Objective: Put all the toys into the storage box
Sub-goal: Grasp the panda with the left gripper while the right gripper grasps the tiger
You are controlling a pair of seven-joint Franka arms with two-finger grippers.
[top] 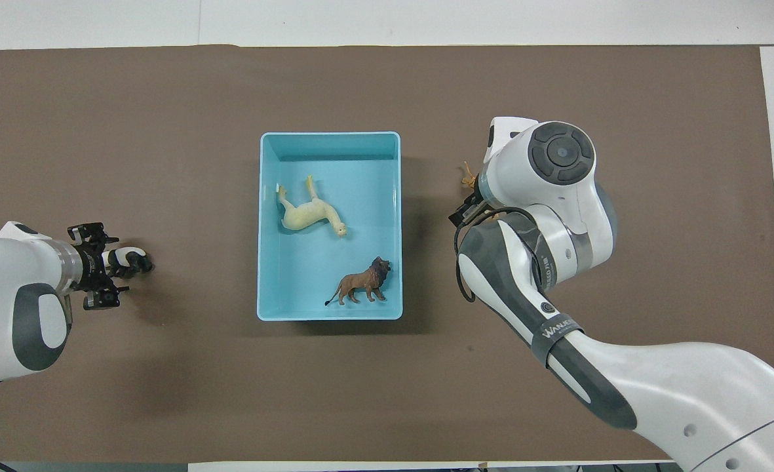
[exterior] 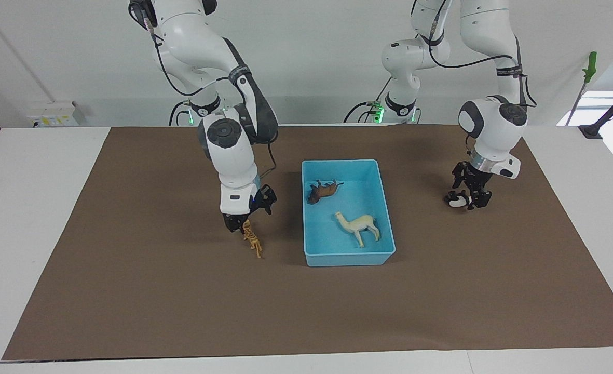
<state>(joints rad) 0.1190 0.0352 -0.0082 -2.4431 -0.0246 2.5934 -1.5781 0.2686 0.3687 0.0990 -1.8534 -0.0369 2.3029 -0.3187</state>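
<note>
The light blue storage box (exterior: 348, 257) (top: 265, 229) sits mid-table. Inside it lie a cream llama (exterior: 358, 224) (top: 308, 213) and a dark brown animal (exterior: 323, 191) (top: 360, 285). An orange striped tiger (exterior: 253, 240) (top: 468, 176) lies on the mat toward the right arm's end. My right gripper (exterior: 246, 215) hangs open just over its head, and the wrist hides that gripper in the overhead view. A black-and-white panda (exterior: 457, 200) (top: 131, 257) lies toward the left arm's end. My left gripper (exterior: 470, 196) (top: 108, 265) is low and open, its fingers straddling the panda.
A brown mat (exterior: 181, 311) covers most of the white table (exterior: 36, 171). A green-handled tool (exterior: 590, 65) and a black clamp (exterior: 591, 132) stand at the table's edge near the left arm's base.
</note>
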